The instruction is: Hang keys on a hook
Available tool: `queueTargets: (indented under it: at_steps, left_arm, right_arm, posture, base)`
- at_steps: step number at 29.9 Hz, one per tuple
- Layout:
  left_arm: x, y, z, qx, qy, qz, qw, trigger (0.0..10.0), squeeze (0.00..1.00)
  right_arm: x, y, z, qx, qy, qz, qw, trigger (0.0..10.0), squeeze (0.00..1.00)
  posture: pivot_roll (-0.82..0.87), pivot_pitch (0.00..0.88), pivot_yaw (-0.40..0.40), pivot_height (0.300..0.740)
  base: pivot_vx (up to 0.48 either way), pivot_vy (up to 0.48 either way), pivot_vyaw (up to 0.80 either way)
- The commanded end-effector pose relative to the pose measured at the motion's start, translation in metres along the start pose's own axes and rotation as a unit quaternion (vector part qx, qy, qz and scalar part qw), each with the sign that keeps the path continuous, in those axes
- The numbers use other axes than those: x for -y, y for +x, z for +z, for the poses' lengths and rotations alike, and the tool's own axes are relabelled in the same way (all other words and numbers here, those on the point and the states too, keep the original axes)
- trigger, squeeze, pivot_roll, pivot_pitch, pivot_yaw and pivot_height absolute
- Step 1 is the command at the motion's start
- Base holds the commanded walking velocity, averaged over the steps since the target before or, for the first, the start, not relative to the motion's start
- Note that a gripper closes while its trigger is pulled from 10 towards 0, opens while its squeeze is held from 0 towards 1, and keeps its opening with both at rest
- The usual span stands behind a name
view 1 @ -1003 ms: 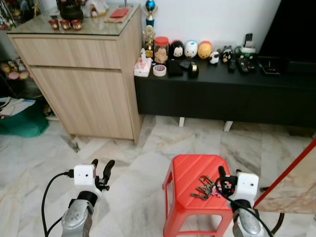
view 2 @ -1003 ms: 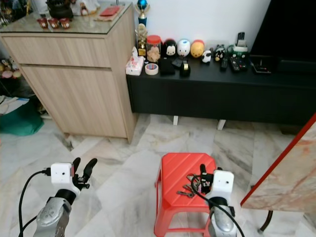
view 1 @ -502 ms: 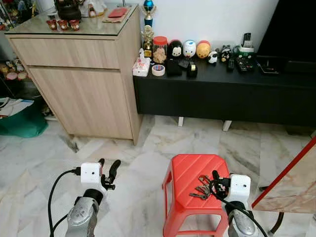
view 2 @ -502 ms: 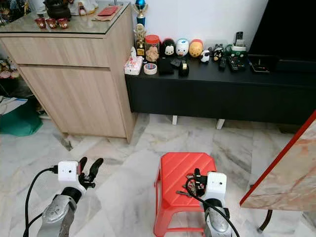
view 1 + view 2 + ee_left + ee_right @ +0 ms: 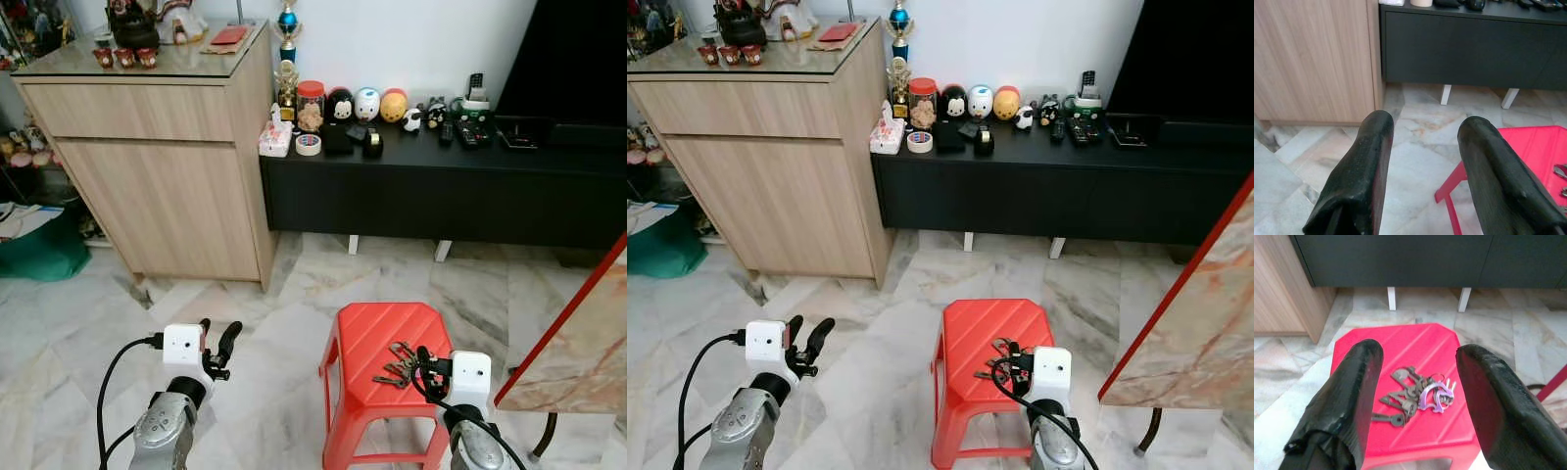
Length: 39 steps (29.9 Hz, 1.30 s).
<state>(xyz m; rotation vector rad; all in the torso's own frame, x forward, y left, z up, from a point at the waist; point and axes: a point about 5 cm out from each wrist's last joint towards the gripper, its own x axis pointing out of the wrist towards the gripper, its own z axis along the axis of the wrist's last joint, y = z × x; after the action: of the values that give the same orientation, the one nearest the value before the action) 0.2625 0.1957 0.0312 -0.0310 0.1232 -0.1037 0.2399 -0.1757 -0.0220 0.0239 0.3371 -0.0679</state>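
The keys (image 5: 1413, 396) lie in a loose bunch on the red stool (image 5: 367, 338), toward its right edge and nearer the robot than the stool's middle, with a purple clip (image 5: 1432, 399) among the dull metal blades. The right gripper (image 5: 1418, 391) hangs just above them with its fingers (image 5: 1356, 396) wide apart and nothing between them; in the wrist view the bunch sits squarely in the gap. The left gripper (image 5: 1422, 147) is parted too, idle over the marble floor (image 5: 265, 323) to the stool's left. The step in hand looks like the pick-up. To do it well, the gripper should come straight down so one finger lands on each side of the ring and clip, where the bunch is thickest, rather than on the splayed blades, which lie flat and would slide away. Closing low against the stool top should gather the bunch; a shallow close may catch a single key and let the rest swing. No hook can be made out; it would have to be found afterwards.
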Motion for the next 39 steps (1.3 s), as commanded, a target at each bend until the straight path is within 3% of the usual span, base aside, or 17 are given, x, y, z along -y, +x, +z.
queueTargets:
  at_steps: [1,12,39]
  left_arm:
    - [-0.001,-0.002,-0.001,-0.009,0.007,-0.004,1.0,10.0,0.0]
    - [-0.002,-0.002,-0.002,-0.015,0.008,-0.007,1.0,10.0,0.0]
    - [0.001,0.004,0.009,0.0,0.009,-0.012,1.0,10.0,0.0]
  right_arm:
    - [-0.001,0.001,-0.002,-0.013,0.001,0.003,1.0,10.0,0.0]
    - [-0.003,0.002,-0.003,-0.019,0.0,0.01,1.0,10.0,0.0]
    - [-0.009,0.0,-0.01,-0.035,0.017,0.028,0.999,10.0,0.0]
  posture:
    - [0.0,0.012,-0.004,0.681]
    - [0.01,0.015,-0.003,0.626]
    - [0.01,0.016,0.005,0.626]
  base:
    - [0.0,0.0,0.0]
    - [0.0,0.0,0.0]
    - [0.0,0.0,0.0]
